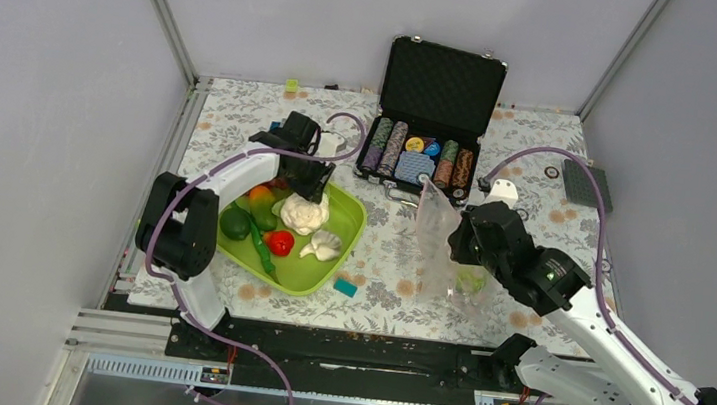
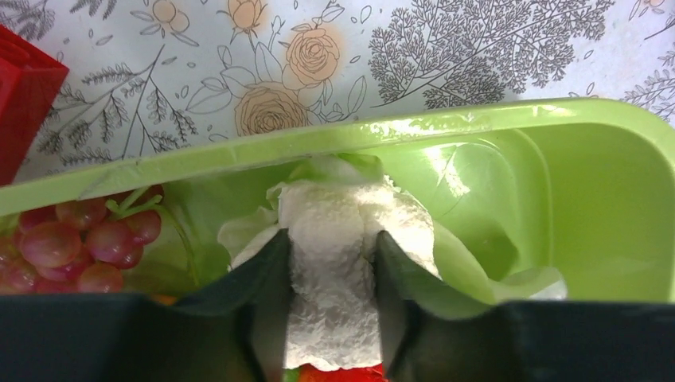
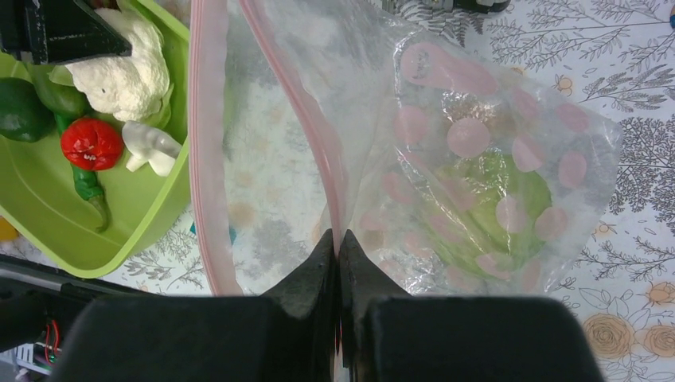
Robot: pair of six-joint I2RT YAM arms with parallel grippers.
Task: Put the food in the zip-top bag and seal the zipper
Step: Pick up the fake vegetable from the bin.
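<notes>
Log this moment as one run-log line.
left claw: shut on cauliflower in lime-green tray | right claw: shut on zip-top bag at zipper, mouth open | cabbage: inside bag

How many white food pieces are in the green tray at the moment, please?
2: the cauliflower, between the left gripper's fingers, and a smaller white piece just right of the red tomato in the top view. The left arm may hide others.

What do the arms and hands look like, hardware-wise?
The left arm and right arm have white links and black joint housings. A purple left cable and right cable loop loosely alongside. The left hand and right hand have matte black fingers tapering to wedge tips. No legible markings.
</notes>
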